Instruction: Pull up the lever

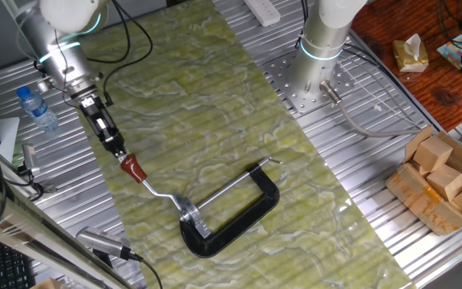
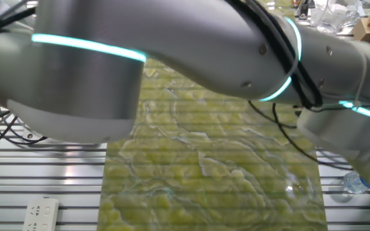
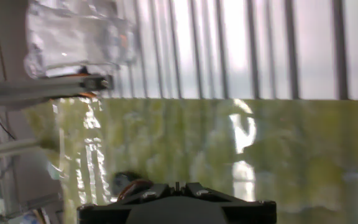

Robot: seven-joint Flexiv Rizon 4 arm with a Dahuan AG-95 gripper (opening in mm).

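Note:
The lever [image 1: 160, 193] is a thin bent silver rod ending in a red-brown knob [image 1: 135, 169]. It joins the silver bracket [image 1: 191, 212] of a black C-clamp [image 1: 239, 218] lying on the green mat [image 1: 215, 104]. My gripper [image 1: 121, 152] points down and right, its tip right against the knob's upper end. In the hand view the gripper [image 3: 176, 186] has its fingers close together with nothing between them. The knob [image 3: 133, 185] shows just left of them. The arm [image 2: 172, 58] hides the clamp in the other fixed view.
A water bottle [image 1: 37, 108] stands left of the mat behind my arm. A second robot's base [image 1: 323, 48] is at the back. A box of wooden blocks [image 1: 443, 181] sits at the right, and cables and a silver tool [image 1: 107, 245] lie at the front left.

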